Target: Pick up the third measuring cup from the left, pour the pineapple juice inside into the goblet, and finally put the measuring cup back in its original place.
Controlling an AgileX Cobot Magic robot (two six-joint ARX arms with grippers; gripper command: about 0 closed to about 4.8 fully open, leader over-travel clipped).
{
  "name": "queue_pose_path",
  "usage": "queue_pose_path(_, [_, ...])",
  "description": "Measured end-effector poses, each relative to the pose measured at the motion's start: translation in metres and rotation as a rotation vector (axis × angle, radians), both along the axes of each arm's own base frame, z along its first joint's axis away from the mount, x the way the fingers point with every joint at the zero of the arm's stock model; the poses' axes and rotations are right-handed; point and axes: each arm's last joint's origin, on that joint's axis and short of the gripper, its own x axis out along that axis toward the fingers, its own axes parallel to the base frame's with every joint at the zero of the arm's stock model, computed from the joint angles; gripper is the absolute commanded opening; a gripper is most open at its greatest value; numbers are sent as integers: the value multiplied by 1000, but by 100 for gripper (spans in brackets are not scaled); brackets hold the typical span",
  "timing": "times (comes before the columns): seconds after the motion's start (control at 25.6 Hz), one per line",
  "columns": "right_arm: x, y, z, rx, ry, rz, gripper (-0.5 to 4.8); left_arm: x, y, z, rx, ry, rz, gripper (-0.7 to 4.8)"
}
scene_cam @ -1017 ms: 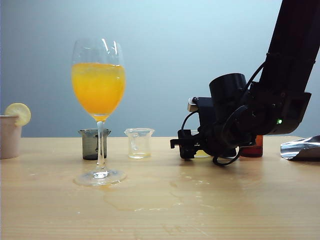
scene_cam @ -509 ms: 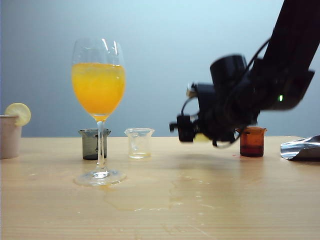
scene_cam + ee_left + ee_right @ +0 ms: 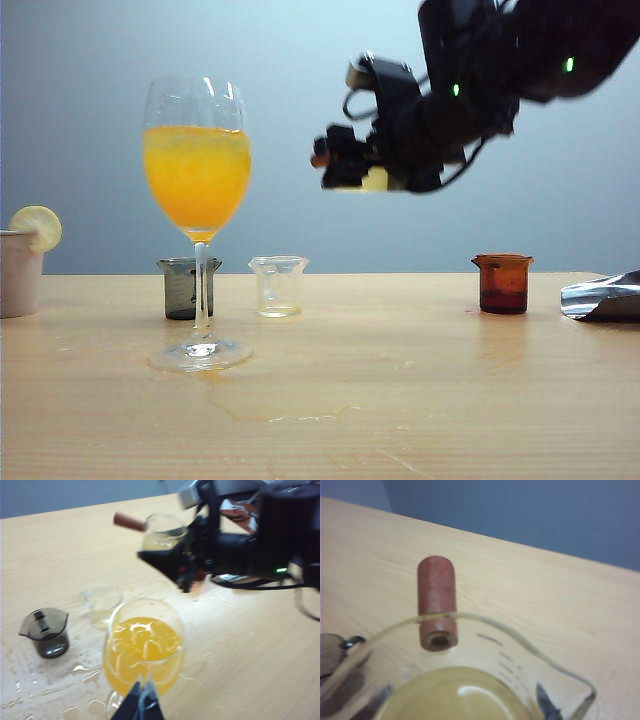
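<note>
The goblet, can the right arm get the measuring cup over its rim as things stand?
Probably yes. The right gripper holds the third measuring cup in the air, still below the goblet rim's height, with only open air between them; the other cups stand low on the table.

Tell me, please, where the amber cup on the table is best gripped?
Grip the amber cup across its straight side wall, below the flared rim, coming level from its open left side. It stands upright and shows no handle. The right gripper holds the measuring cup.
</note>
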Motion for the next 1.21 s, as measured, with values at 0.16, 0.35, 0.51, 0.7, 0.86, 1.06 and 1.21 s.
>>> queue_pose_path(0.16, [-14,5,24,-24,3,36,106,2,-1,-2,4,18,10,-5])
queue_pose_path(0.35, [-31,13,54,-41,-32,87,106,7,-4,-5,-6,59,33,-5])
queue_pose_path(0.51, [-36,25,65,-79,-55,130,106,9,-8,-7,13,62,49,-5])
queue_pose_path(0.7, [-42,36,76,-153,-105,176,106,15,-12,-10,31,83,55,-5])
queue_pose_path(0.86, [-45,40,76,-210,-136,206,106,18,-14,-6,37,80,69,-5])
queue_pose_path(1.06, [-56,53,75,-290,-197,264,106,25,-18,9,58,98,82,-5])
queue_pose_path(1.21, [-62,59,75,-364,-247,268,106,25,-18,5,88,143,87,-5])
